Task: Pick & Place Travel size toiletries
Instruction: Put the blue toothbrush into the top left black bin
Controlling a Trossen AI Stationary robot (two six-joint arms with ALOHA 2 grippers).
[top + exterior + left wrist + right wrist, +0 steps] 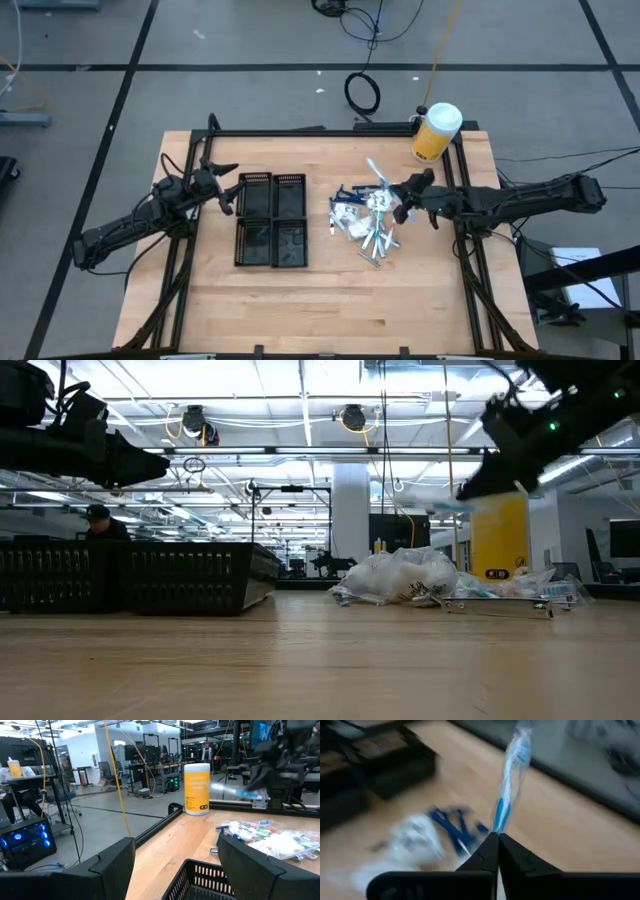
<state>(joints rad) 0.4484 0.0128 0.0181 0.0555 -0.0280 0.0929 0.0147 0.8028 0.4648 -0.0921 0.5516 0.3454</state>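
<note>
step: pick done, carry pending | right gripper (497, 836) clamped on blue toothbrush (512, 780), lifted over toiletry pile (368, 222) just right of tabletop's middle | left gripper (175, 860) agape over black tray (271, 220); idle | next: toothbrush to be carried to tray compartment

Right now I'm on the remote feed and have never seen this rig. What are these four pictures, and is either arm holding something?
Two dark robot arms work at a wooden table. One picture looks straight down from above, one looks level across the tabletop, and one sits on each wrist. The right gripper is shut on a blue and white toothbrush in a clear wrapper, lifted above the pile of toiletries. The left gripper hangs open and empty beside the black four-compartment tray, which looks empty from above. A yellow jar with a white lid stands at the table's far right corner.
</note>
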